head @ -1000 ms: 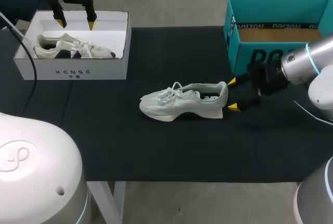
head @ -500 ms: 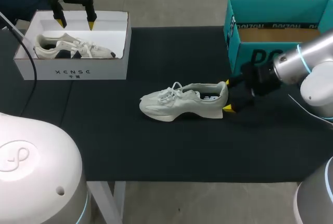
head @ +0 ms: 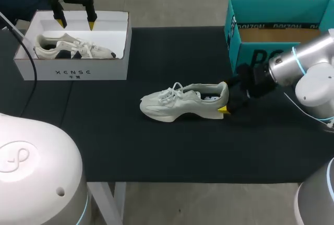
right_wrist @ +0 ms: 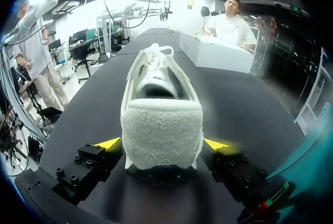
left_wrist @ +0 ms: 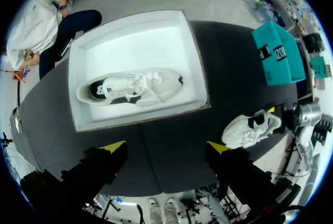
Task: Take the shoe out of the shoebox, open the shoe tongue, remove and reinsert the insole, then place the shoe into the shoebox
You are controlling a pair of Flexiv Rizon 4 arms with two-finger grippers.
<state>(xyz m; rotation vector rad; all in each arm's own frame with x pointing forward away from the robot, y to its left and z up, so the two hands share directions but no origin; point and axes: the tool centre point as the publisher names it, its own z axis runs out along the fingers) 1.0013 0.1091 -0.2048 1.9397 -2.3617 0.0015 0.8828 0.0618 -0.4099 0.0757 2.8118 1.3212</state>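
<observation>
A: Black cloth covers the surface [head: 156,152] from edge to edge. Where is the shoe?

B: The pale shoe [head: 182,102] stands upright on its sole near the middle of the surface, outside both boxes. Its laces face up, its toe points toward the left arm's side and its heel toward the right arm.

A: And the boxes?

B: A white shoebox [head: 73,71] sits at the far left, open, with a second shoe [head: 73,47] lying lengthwise inside. A teal shoebox [head: 282,11] sits at the far right, also open, with its brown floor showing.

A: What about the right end effector?

B: The right end effector [head: 223,97] is low on the surface at the pale shoe's heel. In its wrist view the fuzzy heel fills the gap between the fingers [right_wrist: 106,144], with one yellow tip on each side. They are spread about as wide as the heel and have not clamped it. Whether the tips brush it, I cannot tell.

A: And the left one?

B: The left end effector [head: 76,24] hangs above the far rim of the white shoebox, well apart from the pale shoe. Its fingers are spread wide with nothing between them. Its wrist view looks down on the white shoebox and the second shoe.
</observation>
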